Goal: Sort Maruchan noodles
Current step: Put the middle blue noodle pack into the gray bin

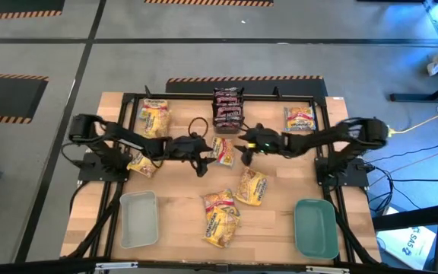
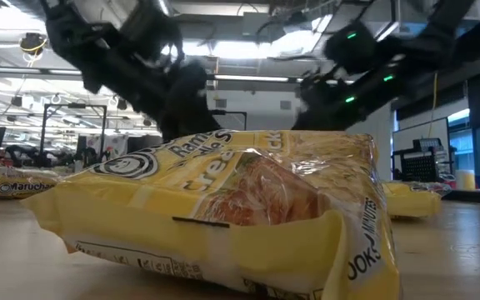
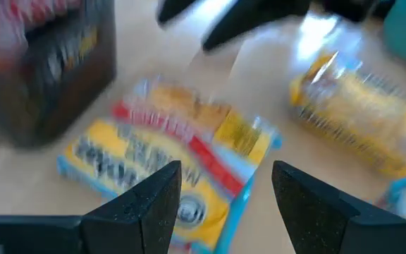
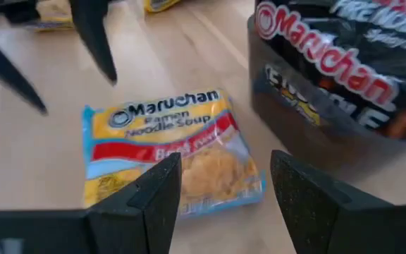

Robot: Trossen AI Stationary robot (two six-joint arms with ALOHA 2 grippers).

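Observation:
A yellow, red and blue Maruchan packet point(image 1: 222, 150) lies flat on the wooden table's middle. My left gripper point(image 1: 205, 155) is open just left of it, and my right gripper point(image 1: 243, 151) is open just right of it. The packet shows ahead of my left gripper point(image 3: 225, 173) in the left wrist view point(image 3: 175, 148), and ahead of my right gripper point(image 4: 224, 159) in the right wrist view point(image 4: 168, 152). A stack of dark maroon packets point(image 1: 228, 106) sits at the far middle. Yellow packets lie at far left point(image 1: 155, 118), left point(image 1: 141, 164) and near middle point(image 1: 251, 186), point(image 1: 220, 217). A yellow, red and blue packet point(image 1: 299, 118) lies far right.
A pale grey tray point(image 1: 138, 219) sits at the near left and a teal tray point(image 1: 315, 227) at the near right. A large yellow packet point(image 2: 223, 208) fills the low view's foreground. A black frame point(image 1: 128, 99) borders the table.

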